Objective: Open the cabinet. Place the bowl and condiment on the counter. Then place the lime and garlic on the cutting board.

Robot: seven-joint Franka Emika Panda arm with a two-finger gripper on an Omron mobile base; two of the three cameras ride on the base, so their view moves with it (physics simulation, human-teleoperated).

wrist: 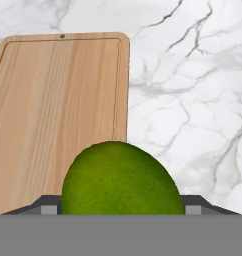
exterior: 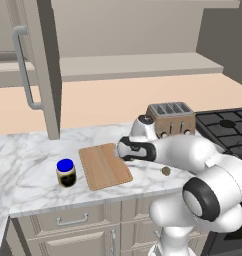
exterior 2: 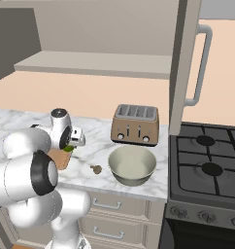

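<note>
I am seeing my pincer (wrist: 121,212) holding the lime (wrist: 122,180) between its jaws, over the right edge of the cutting board (wrist: 60,110). The board and the white counter (wrist: 193,100) below are lying bare. Looking from the right, I am seeing the bowl (exterior 2: 131,165) and the garlic (exterior 2: 96,169) beside the pincer. Looking from the left, I am seeing the condiment (exterior: 66,173) past the board, and the cabinet (exterior: 40,65) door standing open.
</note>
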